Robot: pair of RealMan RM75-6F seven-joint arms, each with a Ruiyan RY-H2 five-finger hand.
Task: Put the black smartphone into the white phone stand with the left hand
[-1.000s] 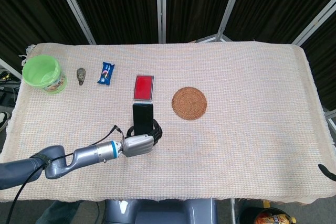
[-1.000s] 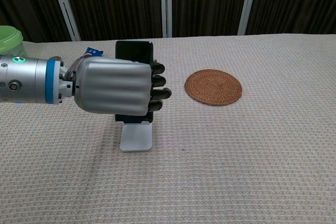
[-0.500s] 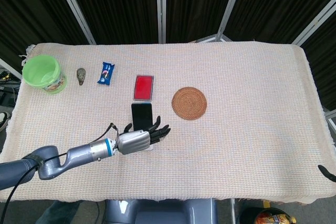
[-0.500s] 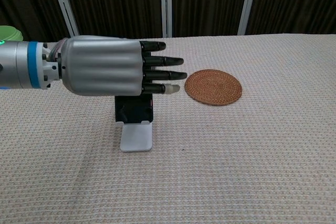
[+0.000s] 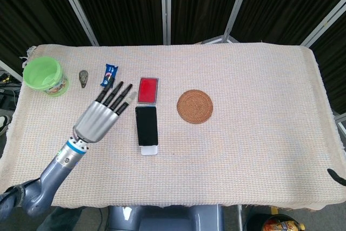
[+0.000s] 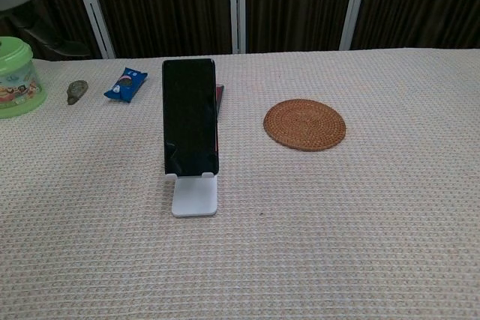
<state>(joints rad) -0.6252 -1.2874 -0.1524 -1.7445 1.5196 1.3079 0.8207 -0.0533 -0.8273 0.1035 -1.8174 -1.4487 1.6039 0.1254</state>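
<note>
1. Nearest you, the robot's left hand [image 5: 102, 114] hangs over the woven beige tabletop [image 5: 259, 150] to the left of the stand, fingers straight and spread, holding nothing. In the chest view only part of the pale hand and its dark fingers shows at the top left corner.
2. Just beyond it stands the white phone stand [image 6: 194, 195], with the black smartphone [image 6: 190, 127] resting upright in it, leaning back, its lower edge on the stand's lip. The hand is well apart from both.
3. Judging from this, the placing step looks done and you are at the retreat. The next move calls only for drawing the left arm clear without brushing the phone.
4. Behind the phone lies a flat red rectangular case [image 5: 148, 90], mostly hidden by the phone in the chest view. To its right sits a round woven brown coaster [image 6: 304, 124].
5. Farther left sit a blue snack packet [image 6: 125, 84], a small grey-brown lump [image 6: 76, 91] too small to identify, and a green plastic tub [image 6: 15, 76], cut off at the frame edge in the chest view.
6. Only a dark fingertip of your right hand shows, at the right edge of the head view, so I can't report its state.
</note>
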